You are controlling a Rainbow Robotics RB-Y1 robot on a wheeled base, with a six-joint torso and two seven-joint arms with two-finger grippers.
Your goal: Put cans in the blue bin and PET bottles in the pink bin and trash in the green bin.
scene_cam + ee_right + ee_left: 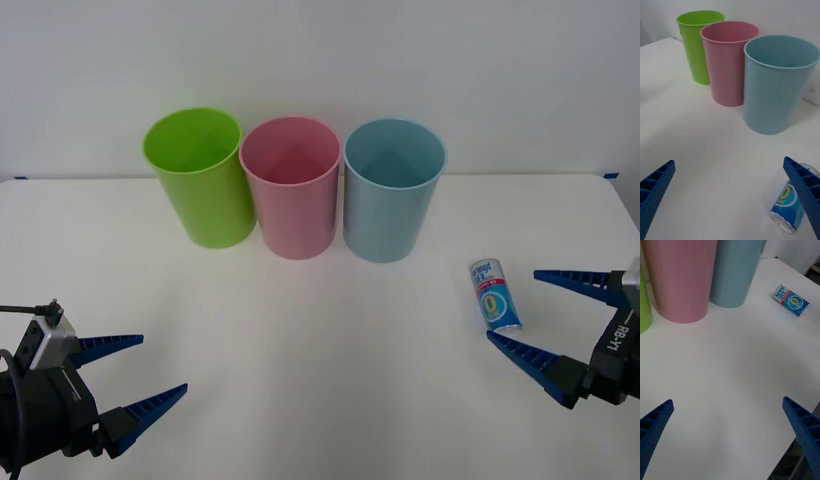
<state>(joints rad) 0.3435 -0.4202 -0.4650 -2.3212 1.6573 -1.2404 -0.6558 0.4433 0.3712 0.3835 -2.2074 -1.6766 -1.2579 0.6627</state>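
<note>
A small blue-and-white can (494,293) (787,206) (792,300) lies on its side on the white table, right of the bins. Three tall bins stand in a row at the back: green bin (200,176) (697,41), pink bin (291,186) (727,62) (679,277), blue bin (391,188) (777,82) (735,270). My right gripper (530,308) (730,195) is open at the right edge, its two blue fingers just right of the can, one finger overlapping it in the right wrist view. My left gripper (150,368) (728,431) is open at the front left, holding nothing.
The white table (320,350) has broad bare room in front of the bins and between my arms. A white wall rises right behind the bins. The table's edge runs near the can in the left wrist view.
</note>
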